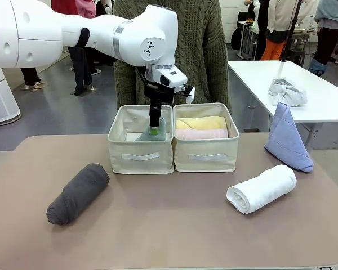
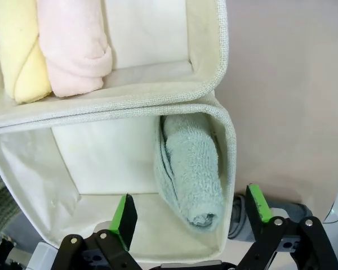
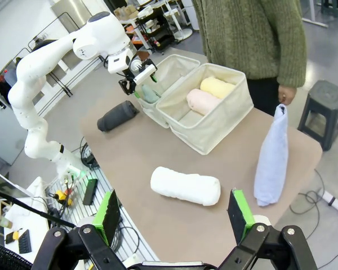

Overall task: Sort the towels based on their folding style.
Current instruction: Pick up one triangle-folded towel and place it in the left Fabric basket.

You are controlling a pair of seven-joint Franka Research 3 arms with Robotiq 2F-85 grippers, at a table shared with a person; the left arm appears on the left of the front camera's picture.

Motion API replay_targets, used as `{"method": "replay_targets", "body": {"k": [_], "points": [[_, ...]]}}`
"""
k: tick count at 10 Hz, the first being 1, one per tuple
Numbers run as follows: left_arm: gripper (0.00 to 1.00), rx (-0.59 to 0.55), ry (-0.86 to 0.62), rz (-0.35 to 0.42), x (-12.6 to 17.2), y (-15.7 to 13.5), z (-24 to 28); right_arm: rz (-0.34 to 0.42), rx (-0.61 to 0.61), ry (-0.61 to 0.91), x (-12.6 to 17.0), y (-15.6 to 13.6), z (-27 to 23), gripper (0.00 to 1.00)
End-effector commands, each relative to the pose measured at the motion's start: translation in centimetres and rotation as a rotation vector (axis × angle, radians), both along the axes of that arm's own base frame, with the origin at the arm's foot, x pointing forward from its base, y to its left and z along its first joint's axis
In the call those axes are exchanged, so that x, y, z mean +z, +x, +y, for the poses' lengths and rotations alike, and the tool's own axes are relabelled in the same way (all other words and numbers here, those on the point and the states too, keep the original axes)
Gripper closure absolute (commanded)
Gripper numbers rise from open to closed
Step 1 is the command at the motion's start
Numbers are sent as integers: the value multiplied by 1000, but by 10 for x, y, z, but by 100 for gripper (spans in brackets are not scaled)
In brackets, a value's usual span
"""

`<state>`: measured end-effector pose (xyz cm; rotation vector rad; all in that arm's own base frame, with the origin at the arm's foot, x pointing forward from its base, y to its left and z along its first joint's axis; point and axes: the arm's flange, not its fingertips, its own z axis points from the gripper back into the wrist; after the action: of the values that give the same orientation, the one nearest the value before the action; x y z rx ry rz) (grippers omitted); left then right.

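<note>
Nearest, the dark grey roll [image 1: 78, 193] and the white roll [image 1: 262, 188] lie well apart on the table [image 1: 174, 236], with bare room between them. The right gripper [image 3: 174, 211] hangs on the near side, fingers spread, empty. The light blue cone [image 1: 287, 140] stands at the table's right edge. Farther back, the left gripper [image 2: 191, 205] hangs over the left bin [image 1: 139, 154]. Its wrist view shows its fingers wide apart, astride the bin wall and the pale teal cone [image 2: 191, 169] lying against it. The pink roll [image 1: 201, 134] and yellow roll [image 1: 201, 122] share the right bin [image 1: 205, 152].
</note>
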<state>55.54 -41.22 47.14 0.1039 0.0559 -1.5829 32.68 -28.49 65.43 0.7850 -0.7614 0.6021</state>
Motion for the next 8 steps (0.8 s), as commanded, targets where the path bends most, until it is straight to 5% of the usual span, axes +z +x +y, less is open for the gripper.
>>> {"method": "replay_targets", "body": {"k": [1, 3, 6, 8], "points": [[0, -24, 9, 10, 7, 3, 1, -16, 15, 6, 0, 0, -1, 0], [0, 5, -58, -27, 54, -6, 35, -16, 15, 6, 0, 0, -1, 0], [0, 104, -285, -116, 140, -62, 183, -16, 15, 6, 0, 0, -1, 0], [0, 242, -379, -167, 161, -94, 259, -16, 15, 6, 0, 0, -1, 0]]}}
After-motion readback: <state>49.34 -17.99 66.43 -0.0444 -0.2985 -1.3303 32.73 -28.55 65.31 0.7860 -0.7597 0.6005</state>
